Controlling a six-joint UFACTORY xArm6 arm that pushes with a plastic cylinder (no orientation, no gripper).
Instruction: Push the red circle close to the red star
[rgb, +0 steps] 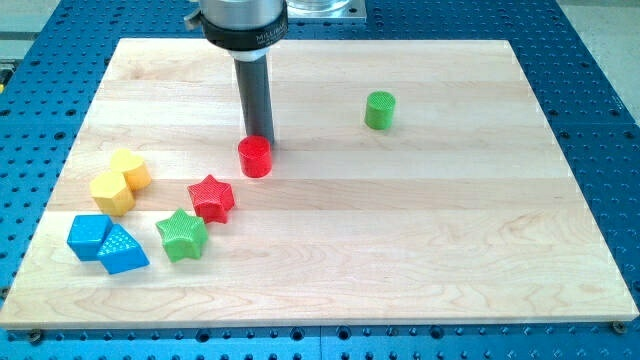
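Observation:
The red circle (255, 157) sits on the wooden board (400, 220), left of the middle. The red star (212, 198) lies below and to the left of it, a short gap away. My tip (258, 137) is the lower end of the dark rod and touches the red circle's top edge, on the side away from the star.
A green star (182, 236) lies just below-left of the red star. Two yellow blocks (121, 182) sit at the view's left, with a blue cube (88, 237) and a blue triangle (122, 250) below them. A green circle (380, 110) stands at the upper right.

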